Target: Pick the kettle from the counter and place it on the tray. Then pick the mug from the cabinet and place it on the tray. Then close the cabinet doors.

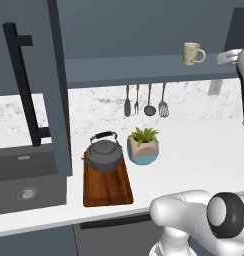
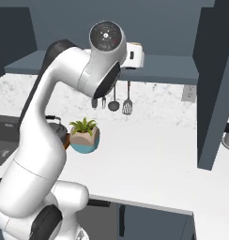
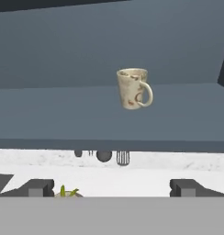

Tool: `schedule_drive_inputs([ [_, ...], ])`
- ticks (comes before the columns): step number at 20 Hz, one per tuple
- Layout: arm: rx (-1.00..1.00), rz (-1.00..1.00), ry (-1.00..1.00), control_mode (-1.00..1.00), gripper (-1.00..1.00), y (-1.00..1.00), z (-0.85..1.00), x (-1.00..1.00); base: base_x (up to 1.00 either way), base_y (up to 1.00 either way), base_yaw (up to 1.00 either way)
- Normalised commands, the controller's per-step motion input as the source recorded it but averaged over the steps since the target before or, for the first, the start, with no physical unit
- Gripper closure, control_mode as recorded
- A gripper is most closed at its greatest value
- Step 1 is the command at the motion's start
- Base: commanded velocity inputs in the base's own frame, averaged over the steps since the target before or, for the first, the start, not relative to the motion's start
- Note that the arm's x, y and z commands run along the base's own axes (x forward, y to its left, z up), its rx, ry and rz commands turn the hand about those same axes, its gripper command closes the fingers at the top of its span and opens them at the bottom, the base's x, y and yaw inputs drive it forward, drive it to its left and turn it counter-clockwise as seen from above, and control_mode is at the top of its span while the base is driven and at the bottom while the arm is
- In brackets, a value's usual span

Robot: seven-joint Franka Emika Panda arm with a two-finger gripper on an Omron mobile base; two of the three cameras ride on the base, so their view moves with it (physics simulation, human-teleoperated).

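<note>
The dark grey kettle (image 1: 104,155) stands on the far end of the reddish-brown tray (image 1: 110,191) on the white counter (image 1: 194,155). In the open cabinet, the cream speckled mug (image 1: 193,53) stands upright on the shelf (image 1: 139,69). In the hand view the mug (image 3: 133,88) is straight ahead, its handle to the right. My gripper (image 3: 113,188) is open and empty, well short of the mug, with its fingertips (image 3: 38,188) wide apart. The cabinet doors both stand open: the left one (image 1: 54,85) and the right one (image 2: 215,89).
A plant pot (image 1: 143,148) sits just right of the kettle. Utensils (image 1: 144,102) hang on the wall under the shelf. The dark sink (image 1: 24,180) lies left of the tray. My arm (image 2: 50,140) hides most of the kettle in the right base view.
</note>
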Motion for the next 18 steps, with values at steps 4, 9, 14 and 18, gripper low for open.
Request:
schedule_drive_inputs([
  [4, 0.04, 0.0, 0.0, -1.0, -1.0, -0.16, -0.13, 0.19, 0.0, 0.0, 0.0],
  [9, 0.04, 0.0, -0.03, -1.0, -1.0, -0.06, -0.11, 0.22, 0.0, 0.0, 0.0],
  [14, 0.01, 0.0, -0.07, -1.0, -1.0, 0.0, -0.12, 0.29, 0.0, 0.0, 0.0],
  [18, 0.03, 0.0, -0.03, -1.0, -1.0, -0.03, -0.08, 0.31, 0.0, 0.0, 0.0],
])
